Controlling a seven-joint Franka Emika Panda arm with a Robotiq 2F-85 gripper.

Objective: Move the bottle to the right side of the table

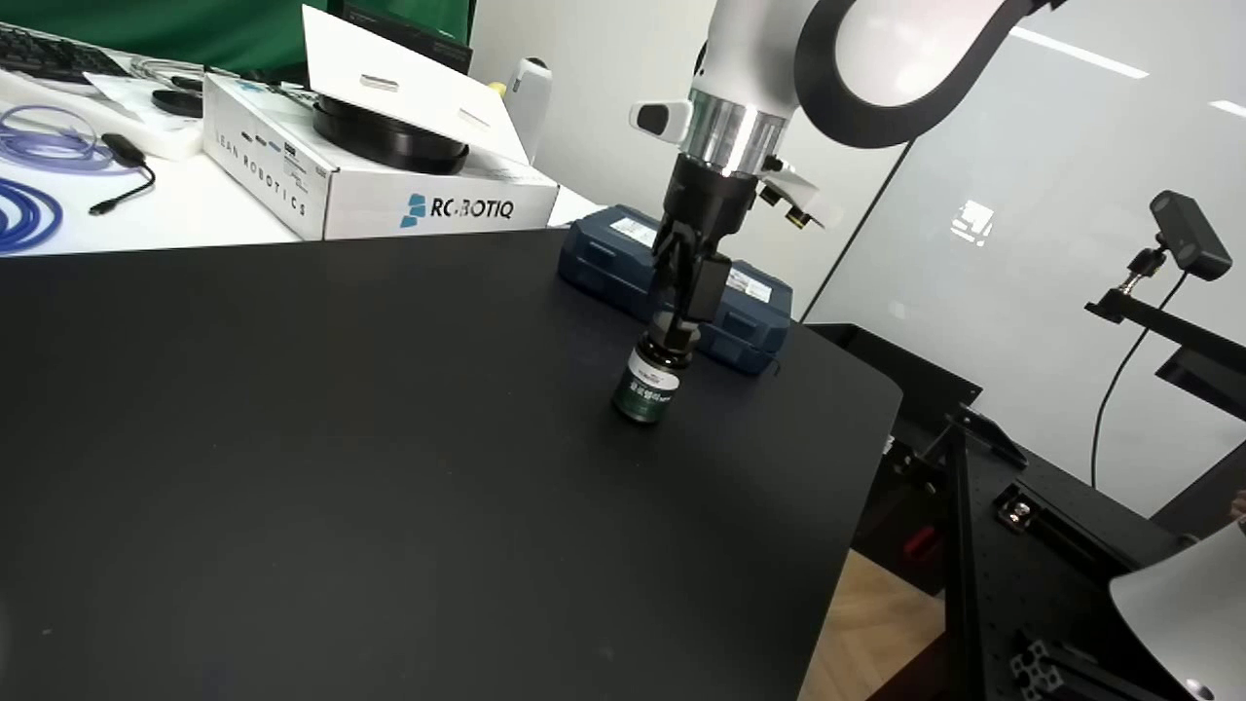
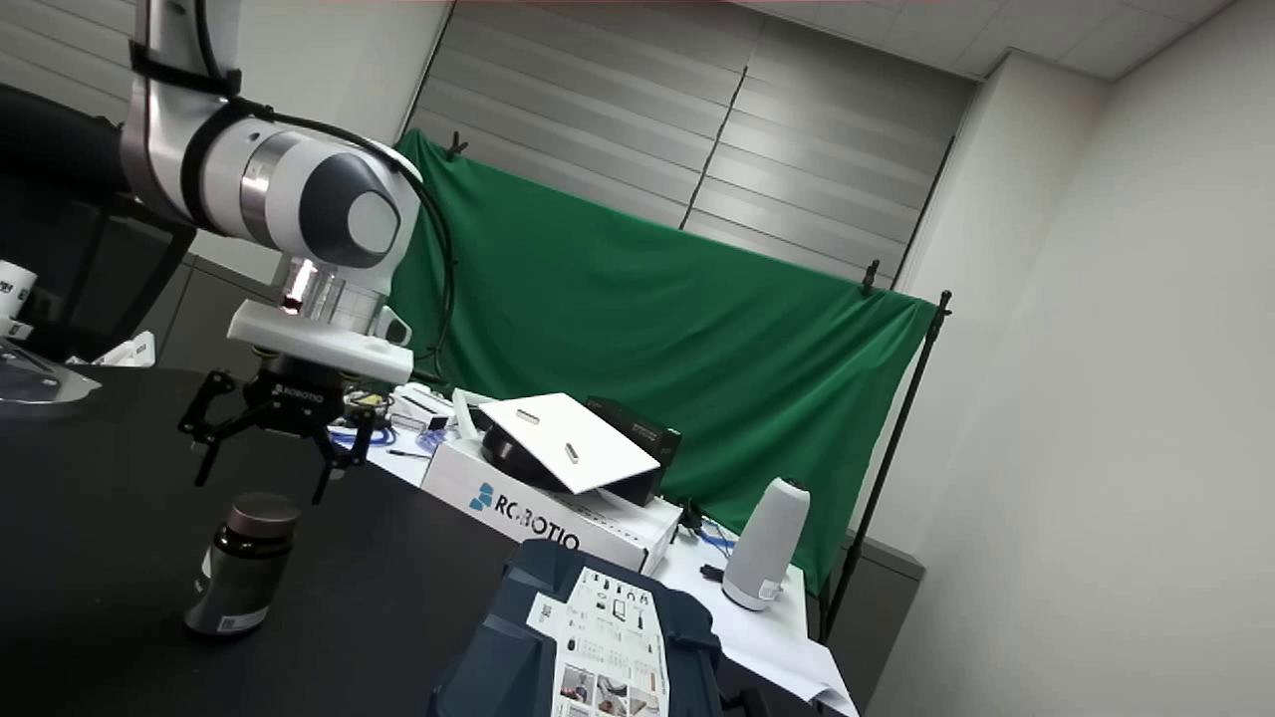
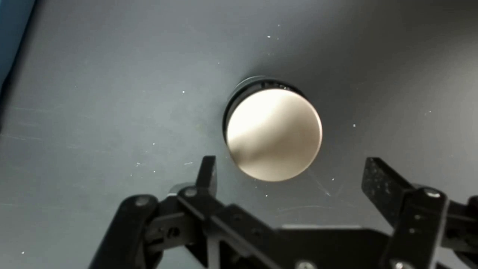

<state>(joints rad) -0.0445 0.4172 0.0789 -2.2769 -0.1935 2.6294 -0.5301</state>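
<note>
The small, squat, dark round bottle (image 2: 244,570) with a white-and-green label (image 1: 650,382) is standing upright on the matte black counter (image 1: 341,438), and the black, jointed, two-fingered pincer (image 2: 261,490) is hanging just by the bottle's smooth, pale-topped cap (image 3: 274,134), fingers (image 3: 207,175) spread wide. In the wrist view the cap is sitting between those fingers from side to side, nearer the finger at picture left and touching neither, counter surface showing on both flanks, while the dark-blue rectangular case (image 1: 608,268) is lying near the bottle
</note>
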